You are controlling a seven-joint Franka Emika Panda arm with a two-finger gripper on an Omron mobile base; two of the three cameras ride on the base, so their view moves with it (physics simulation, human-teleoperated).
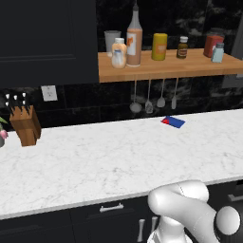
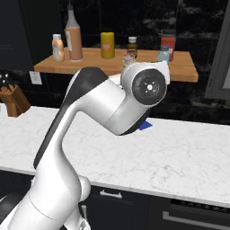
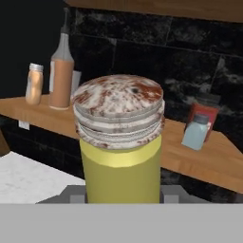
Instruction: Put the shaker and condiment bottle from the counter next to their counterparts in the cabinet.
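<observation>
Close up in the hand view, my gripper is shut on the shaker, a yellow-green one with a worn grey cap, held upright in front of the cabinet shelf. The shelf carries the pale blue shaker to the right. On its left end the tall condiment bottle stands beside the squat orange-and-white bottle. From the left base view that pair stands together and the blue shaker is at the far right. My wrist hides the gripper from the right base camera.
Between the two groups the shelf holds a yellow canister, a small dark brown bottle and a red container. Utensils hang below. On the counter are a knife block and a blue-red packet.
</observation>
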